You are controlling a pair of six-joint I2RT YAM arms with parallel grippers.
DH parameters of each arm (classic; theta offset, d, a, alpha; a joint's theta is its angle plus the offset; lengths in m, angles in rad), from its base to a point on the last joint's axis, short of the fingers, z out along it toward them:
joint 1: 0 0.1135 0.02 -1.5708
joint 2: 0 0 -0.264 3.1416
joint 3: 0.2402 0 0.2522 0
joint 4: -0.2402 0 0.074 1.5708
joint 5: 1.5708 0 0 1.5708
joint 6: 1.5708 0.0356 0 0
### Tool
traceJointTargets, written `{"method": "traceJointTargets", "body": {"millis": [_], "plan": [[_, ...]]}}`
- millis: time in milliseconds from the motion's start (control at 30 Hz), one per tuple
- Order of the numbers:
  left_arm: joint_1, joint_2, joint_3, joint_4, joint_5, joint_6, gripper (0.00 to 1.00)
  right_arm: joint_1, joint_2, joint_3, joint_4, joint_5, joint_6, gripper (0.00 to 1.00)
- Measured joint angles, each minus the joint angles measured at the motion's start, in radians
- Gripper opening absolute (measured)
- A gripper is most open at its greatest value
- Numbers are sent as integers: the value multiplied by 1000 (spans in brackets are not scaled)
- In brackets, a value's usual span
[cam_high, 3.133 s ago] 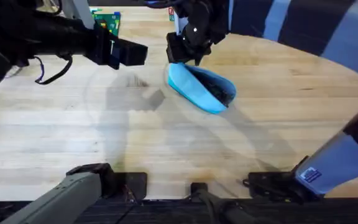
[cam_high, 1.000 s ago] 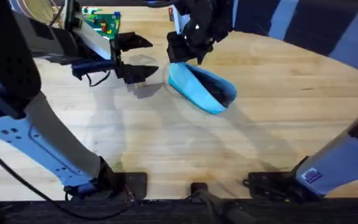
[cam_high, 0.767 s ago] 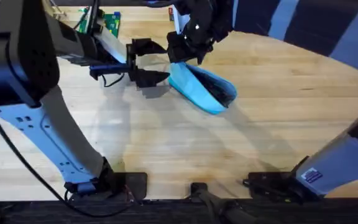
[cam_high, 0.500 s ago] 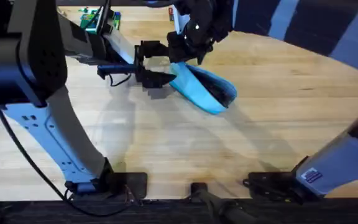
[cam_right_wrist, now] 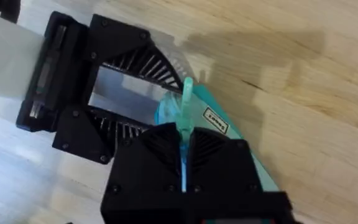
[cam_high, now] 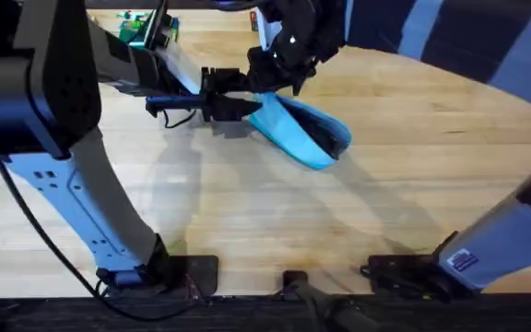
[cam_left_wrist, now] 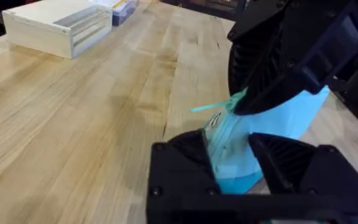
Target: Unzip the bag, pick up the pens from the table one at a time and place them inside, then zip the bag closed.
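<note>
The light-blue bag (cam_high: 298, 134) lies on the table (cam_high: 247, 212) at the back middle, its zipper partly open with a dark inside. My left gripper (cam_high: 238, 95) has reached across to the bag's left end (cam_left_wrist: 232, 152), and its black fingers (cam_left_wrist: 185, 155) are closing around the fabric. Just above that end, my right gripper (cam_high: 273, 81) is shut on the teal zipper pull (cam_right_wrist: 184, 106). The right wrist view shows the left gripper (cam_right_wrist: 148, 99) at the bag's tip (cam_right_wrist: 166, 115). The pens are out of view.
A pale wooden box (cam_left_wrist: 55, 28) and a clear plastic box (cam_left_wrist: 120, 6) stand at the table's far left. Green and blue items (cam_high: 146, 28) sit at the back left. Bare wood stretches in front of the bag.
My left arm swung in from the left to the bag's left end and its fingers narrowed around the fabric. The right gripper and the bag stayed put.
</note>
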Motion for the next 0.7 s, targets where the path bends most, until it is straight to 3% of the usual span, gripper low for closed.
{"method": "traceJointTargets", "body": {"millis": [100, 133, 167, 700], "plan": [[0, 0, 0, 0, 0, -3, 374, 0, 0, 0, 0, 0, 0, 32], [0, 0, 0, -1, -1, -6, 260, 0, 0, 0, -1, 0, 0, 32], [1, 0, 0, 0, -1, -7, 46, 2, 0, 0, -5, -2, -1, 32], [1, 0, 0, 0, -1, -9, 41, 2, 0, 0, -5, -2, -3, 32]]}}
